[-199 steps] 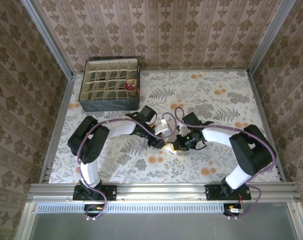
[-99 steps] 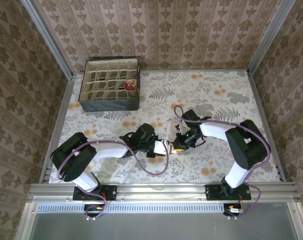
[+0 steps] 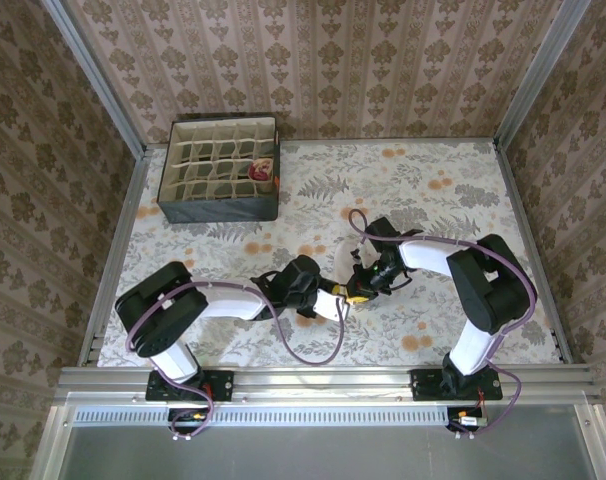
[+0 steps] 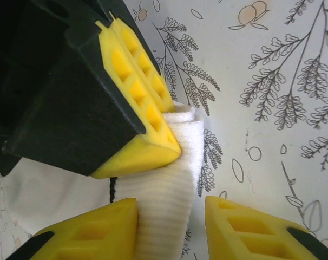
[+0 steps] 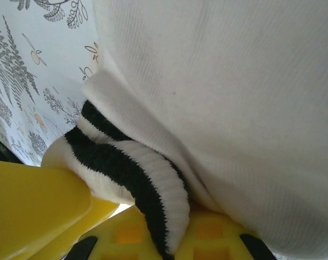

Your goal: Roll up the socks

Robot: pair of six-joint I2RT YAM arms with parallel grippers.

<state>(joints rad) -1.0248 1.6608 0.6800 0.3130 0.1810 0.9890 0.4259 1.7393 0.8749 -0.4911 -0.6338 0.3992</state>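
Note:
The cream sock (image 3: 345, 262) lies bunched at mid-table between both grippers. My left gripper (image 3: 335, 303) reaches it from the left. In the left wrist view its jaws (image 4: 172, 216) stand open astride a ribbed fold of the cream sock (image 4: 164, 200): the left finger touches the fabric and the right finger (image 4: 256, 227) stands apart from it. My right gripper (image 3: 358, 293) is shut on the sock's black-striped cuff (image 5: 126, 179), pinched at its yellow pads (image 5: 207, 233). A tan and maroon sock (image 3: 263, 172) sits rolled in a cell of the box.
A dark fabric organizer box (image 3: 219, 205) with many cells stands at the back left of the floral tablecloth (image 3: 453, 200). Metal rails (image 3: 323, 378) frame the table's near edge and sides. Cables loop over both arms near the sock.
My left arm turned its gripper almost in place at the cream sock, its jaws widening. The right gripper kept its pinch on the cuff and barely shifted.

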